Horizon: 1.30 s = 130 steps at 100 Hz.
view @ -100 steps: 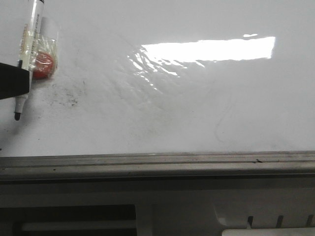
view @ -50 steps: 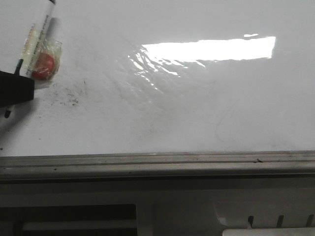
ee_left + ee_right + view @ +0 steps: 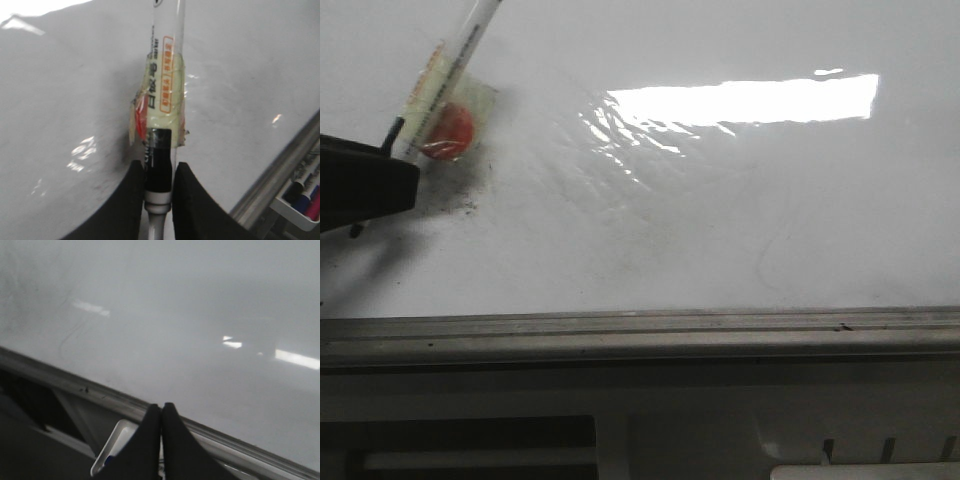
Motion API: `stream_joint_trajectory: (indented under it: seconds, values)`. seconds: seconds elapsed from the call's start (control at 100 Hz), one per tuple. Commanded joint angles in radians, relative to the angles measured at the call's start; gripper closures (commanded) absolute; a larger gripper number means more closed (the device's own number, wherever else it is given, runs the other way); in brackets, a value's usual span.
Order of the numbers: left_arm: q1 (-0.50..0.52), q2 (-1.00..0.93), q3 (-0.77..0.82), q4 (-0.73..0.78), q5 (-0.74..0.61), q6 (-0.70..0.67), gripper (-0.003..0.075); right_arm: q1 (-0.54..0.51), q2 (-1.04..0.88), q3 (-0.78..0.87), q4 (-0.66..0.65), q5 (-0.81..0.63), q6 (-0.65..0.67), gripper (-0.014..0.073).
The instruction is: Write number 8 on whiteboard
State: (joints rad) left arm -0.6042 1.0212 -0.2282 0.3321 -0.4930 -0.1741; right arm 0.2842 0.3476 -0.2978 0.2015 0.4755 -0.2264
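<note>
White whiteboard [image 3: 720, 230] has no 8; left gripper [image 3: 159, 187] pinches the marker [image 3: 162, 100]. Next, right gripper grasps marker. Right gripper [image 3: 161, 440] is closed, empty.

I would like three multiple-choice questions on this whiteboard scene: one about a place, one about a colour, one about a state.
1. Where is the left claw in the front view?
A. left edge
B. centre
C. right edge

2. What colour is the round piece taped to the clear-barrelled marker pen?
A. blue
B. red
C. green

3. How is the right claw?
A. wide open
B. shut on a cloth
C. shut, holding nothing

Answers:
1 A, its dark body enters from the left edge over the large glossy white whiteboard.
2 B, it shows red under the tape.
3 C, its tips meet with nothing between them.
</note>
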Motion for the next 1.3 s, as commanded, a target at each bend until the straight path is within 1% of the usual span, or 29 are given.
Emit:
stream_joint_trajectory:
  seconds: [0.0, 0.06, 0.13, 0.17, 0.32, 0.39, 0.54, 0.69, 0.87, 1.0, 1.13, 1.22, 1.29]
  values:
    - [-0.034, -0.006, -0.028, 0.102, -0.128, -0.010, 0.0741, 0.056, 0.062, -0.084, 0.004, -0.023, -0.048, 0.0653]
    - [-0.066, -0.004, -0.034, 0.156, -0.128, -0.010, 0.0741, 0.109, 0.093, -0.119, 0.006, -0.015, -0.076, 0.0636]
    - [-0.100, -0.004, -0.041, 0.231, -0.113, -0.010, 0.0741, 0.168, 0.130, -0.160, 0.006, -0.019, -0.089, 0.0580]
    - [-0.117, -0.004, -0.046, 0.258, -0.113, -0.010, 0.0741, 0.200, 0.154, -0.182, 0.006, -0.024, -0.089, 0.0531]
    - [-0.181, -0.004, -0.072, 0.260, -0.102, -0.010, 0.0741, 0.306, 0.244, -0.257, 0.028, -0.028, -0.089, 0.0328]
    - [-0.195, -0.004, -0.090, 0.276, -0.086, -0.010, 0.0741, 0.348, 0.278, -0.288, 0.039, -0.042, -0.089, 0.0290]
    - [-0.199, -0.004, -0.101, 0.297, -0.065, -0.010, 0.0741, 0.417, 0.354, -0.345, 0.103, -0.079, -0.089, 0.0290]
    - [-0.199, -0.004, -0.101, 0.299, -0.022, -0.010, 0.0741, 0.503, 0.429, -0.390, 0.111, -0.093, -0.089, 0.0290]
    - [-0.199, -0.004, -0.101, 0.316, -0.024, -0.010, 0.0741, 0.595, 0.516, -0.403, 0.111, -0.248, -0.089, 0.0290]
    - [-0.199, -0.004, -0.101, 0.386, -0.041, -0.010, 0.0741, 0.609, 0.579, -0.403, 0.111, -0.337, -0.089, 0.0290]
    - [-0.199, -0.004, -0.101, 0.392, -0.045, -0.010, 0.0741, 0.609, 0.635, -0.403, 0.111, -0.358, -0.089, 0.0295]
    - [-0.199, -0.004, -0.101, 0.392, -0.045, -0.010, 0.0741, 0.609, 0.658, -0.403, 0.111, -0.356, -0.089, 0.0320]
    - [-0.199, -0.004, -0.101, 0.392, -0.045, -0.010, 0.0741, 0.609, 0.664, -0.403, 0.111, -0.350, -0.089, 0.0374]
